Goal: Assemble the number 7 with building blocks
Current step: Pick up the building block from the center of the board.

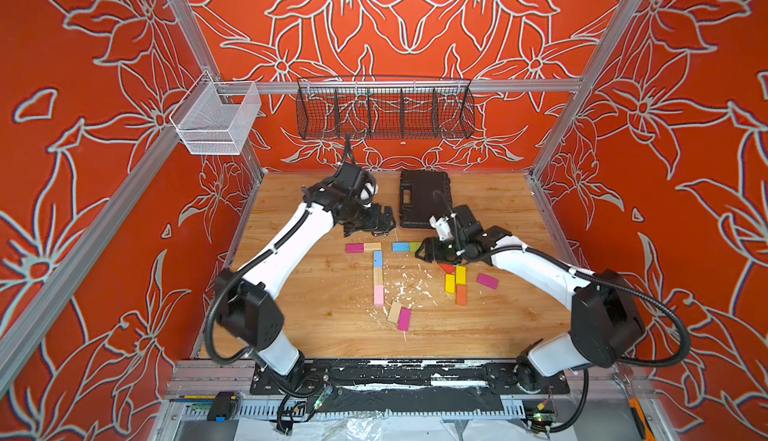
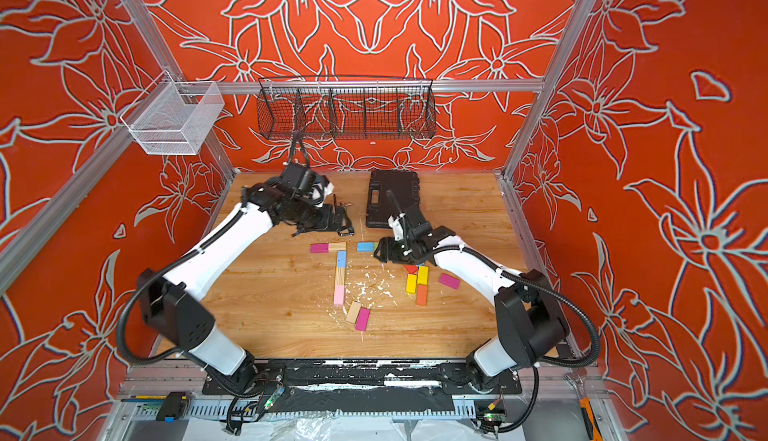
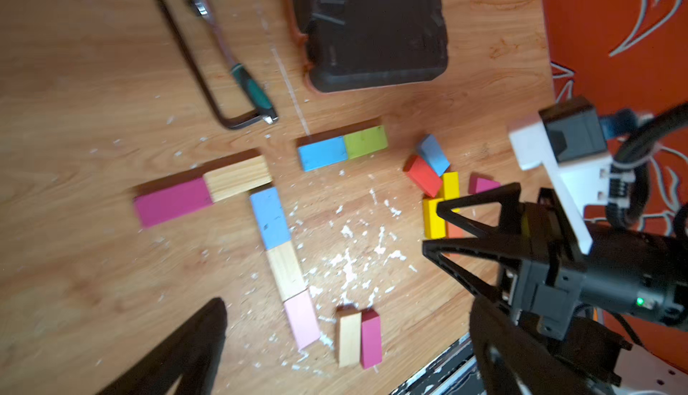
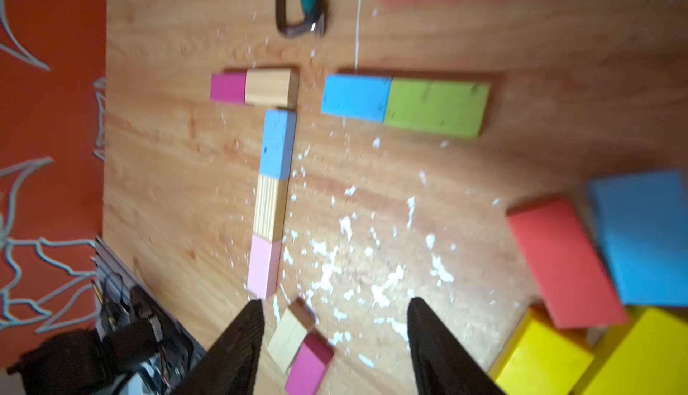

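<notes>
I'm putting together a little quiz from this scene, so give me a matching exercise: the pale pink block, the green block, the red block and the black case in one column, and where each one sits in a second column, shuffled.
Column one:
1. pale pink block
2. green block
3. red block
4. black case

Column two:
A. next to the yellow blocks
B. at the far end of the table
C. bottom of the number 7
D. end to end with the sky-blue block

Pairs: 1-C, 2-D, 3-A, 4-B.

number 7 (image 4: 273,173) flat on table: magenta+wood across, blue/wood/pink down. blue-green pair (image 4: 391,103) just beside. right gripper (image 4: 334,304) jaws apart.
</notes>
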Action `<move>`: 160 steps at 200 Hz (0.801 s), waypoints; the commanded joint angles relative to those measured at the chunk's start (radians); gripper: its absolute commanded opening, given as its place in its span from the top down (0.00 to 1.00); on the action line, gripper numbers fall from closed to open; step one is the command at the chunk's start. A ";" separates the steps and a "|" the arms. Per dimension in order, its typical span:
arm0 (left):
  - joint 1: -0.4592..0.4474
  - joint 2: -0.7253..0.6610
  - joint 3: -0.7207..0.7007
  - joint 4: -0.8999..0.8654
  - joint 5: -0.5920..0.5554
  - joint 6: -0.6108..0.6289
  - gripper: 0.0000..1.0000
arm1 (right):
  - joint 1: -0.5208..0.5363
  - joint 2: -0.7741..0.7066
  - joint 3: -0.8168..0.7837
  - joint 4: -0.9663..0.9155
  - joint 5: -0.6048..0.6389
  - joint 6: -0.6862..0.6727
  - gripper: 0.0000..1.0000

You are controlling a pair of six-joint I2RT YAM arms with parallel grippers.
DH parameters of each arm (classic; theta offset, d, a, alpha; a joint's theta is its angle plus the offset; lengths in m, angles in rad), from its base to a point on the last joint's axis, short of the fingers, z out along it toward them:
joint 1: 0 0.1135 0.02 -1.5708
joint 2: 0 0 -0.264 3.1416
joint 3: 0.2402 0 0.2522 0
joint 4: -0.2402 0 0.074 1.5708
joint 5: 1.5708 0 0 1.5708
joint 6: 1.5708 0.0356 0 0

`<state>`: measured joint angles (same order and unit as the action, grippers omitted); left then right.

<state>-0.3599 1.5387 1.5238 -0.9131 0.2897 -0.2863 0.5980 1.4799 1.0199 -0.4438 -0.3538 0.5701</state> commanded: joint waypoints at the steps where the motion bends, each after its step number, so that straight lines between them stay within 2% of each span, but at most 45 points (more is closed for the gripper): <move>1: 0.069 -0.135 -0.125 -0.084 -0.030 0.069 0.02 | 0.096 -0.058 -0.070 -0.122 0.117 0.076 0.36; 41: 0.138 -0.342 -0.316 -0.062 -0.063 0.145 0.02 | 0.327 -0.047 -0.068 -0.211 0.272 0.190 0.34; 82: 0.159 -0.384 -0.459 -0.001 -0.056 0.185 0.02 | 0.481 0.106 0.030 -0.268 0.352 0.241 0.31; 112: 0.161 -0.392 -0.513 0.046 -0.061 0.182 0.02 | 0.532 0.216 0.108 -0.313 0.384 0.241 0.30; 160: 0.166 -0.413 -0.536 0.074 -0.061 0.179 0.02 | 0.543 0.267 0.130 -0.317 0.399 0.259 0.30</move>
<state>-0.2024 1.1469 0.9943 -0.8665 0.2272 -0.1265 1.1366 1.7275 1.1194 -0.7124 -0.0040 0.7933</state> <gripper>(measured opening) 0.978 0.703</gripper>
